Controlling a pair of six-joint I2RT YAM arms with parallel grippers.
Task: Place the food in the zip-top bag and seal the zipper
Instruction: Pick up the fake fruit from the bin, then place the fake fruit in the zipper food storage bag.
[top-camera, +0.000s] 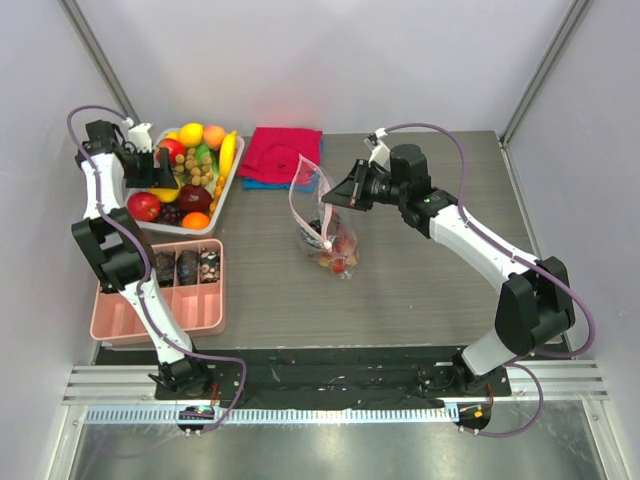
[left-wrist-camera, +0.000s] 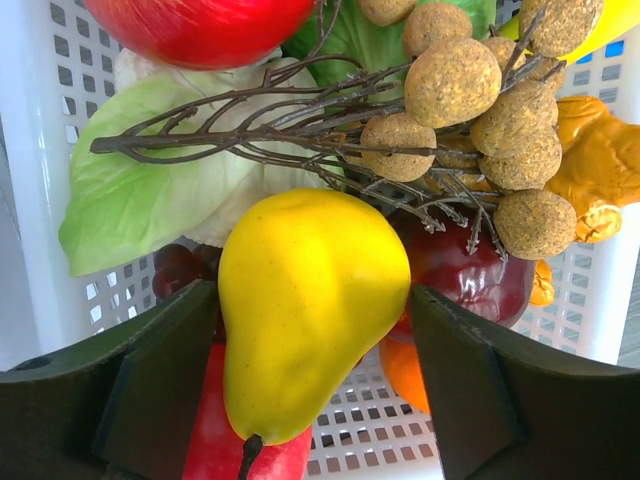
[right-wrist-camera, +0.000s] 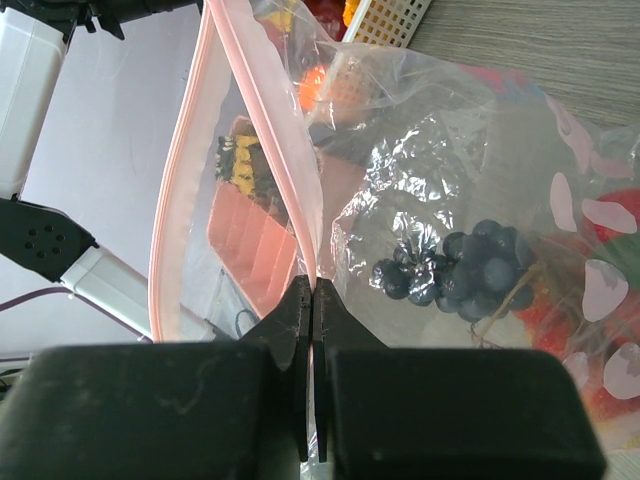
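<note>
The zip-top bag (top-camera: 312, 205) stands at mid-table with its mouth lifted. My right gripper (top-camera: 330, 197) is shut on its pink zipper strip (right-wrist-camera: 272, 140), pinched between the fingertips in the right wrist view (right-wrist-camera: 313, 290). Dark purple grapes (right-wrist-camera: 470, 270) and red and orange food (top-camera: 342, 256) lie inside the bag. My left gripper (top-camera: 163, 170) is over the white basket (top-camera: 222, 210). In the left wrist view (left-wrist-camera: 312, 295) its fingers (left-wrist-camera: 150, 390) are on both sides of a yellow pear (left-wrist-camera: 310, 300).
The basket (left-wrist-camera: 40, 150) holds a red apple (left-wrist-camera: 200, 25), a leafy green, a brown longan bunch (left-wrist-camera: 470, 90) and more fruit. A pink divided tray (top-camera: 160, 312) sits at the near left. A red cloth (top-camera: 283, 152) lies behind the bag.
</note>
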